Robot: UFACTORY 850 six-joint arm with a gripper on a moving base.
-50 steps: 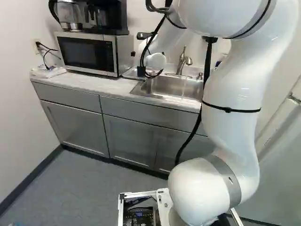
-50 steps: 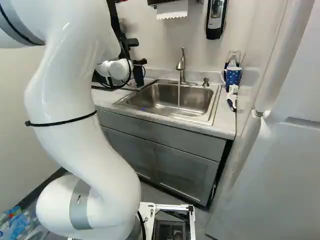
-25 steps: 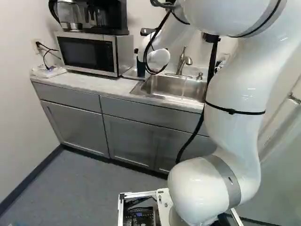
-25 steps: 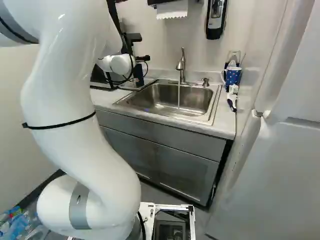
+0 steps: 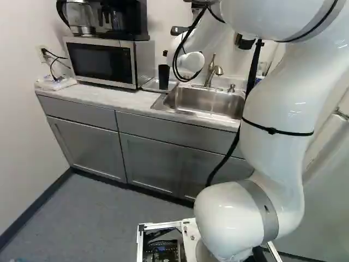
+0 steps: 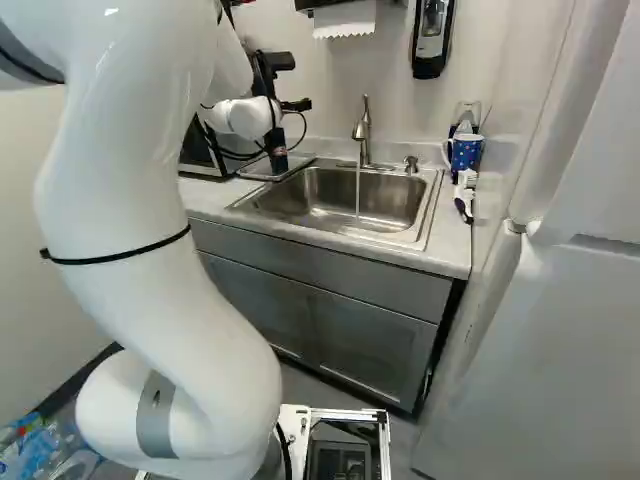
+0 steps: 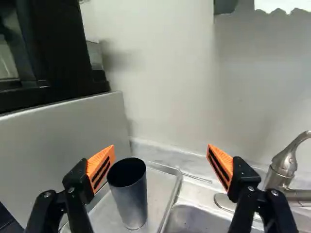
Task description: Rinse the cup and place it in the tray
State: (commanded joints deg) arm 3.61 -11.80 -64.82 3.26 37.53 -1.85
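"Firstly, what stands nearest?"

"The white arm [image 5: 275, 109], rising at the foot of both base views. Beside its lowest joint sits an open-framed unit [image 5: 158, 225]. Beyond are grey cabinets [image 5: 82, 147] under a pale countertop [image 5: 112, 99]."

"Condition of the gripper [image 6: 296, 105]?"

"Spread wide, nothing gripped. The wrist view shows the orange pads [image 7: 101, 167] well apart, facing each other across a gap."

"And the cup [image 7: 132, 204]?"

"Dark, upright, mouth up, in the metal tray [image 7: 160, 194]. In the wrist view it lies within the span of the fingers but much closer to one of them. Whether that finger touches it, I cannot tell."

"Position of the tray?"

"On the countertop, between the microwave [image 5: 103, 63] and the sink [image 6: 330, 190], just beside the basin."

"Observations at the sink?"

"Steel, set into the countertop. A thin stream of water [image 6: 358, 195] falls into it from the faucet [image 6: 364, 130]. A blue patterned mug [image 6: 466, 152] stands near the sink's far corner, at the right of the right base view, with a brush [image 6: 464, 196] just in front."

"Anything further back?"

"A coffee maker [image 5: 124, 21] on top of the microwave. On the wall, paper towel [image 6: 345, 18] hangs above the faucet, and a soap dispenser [image 6: 431, 40] is mounted beside it."
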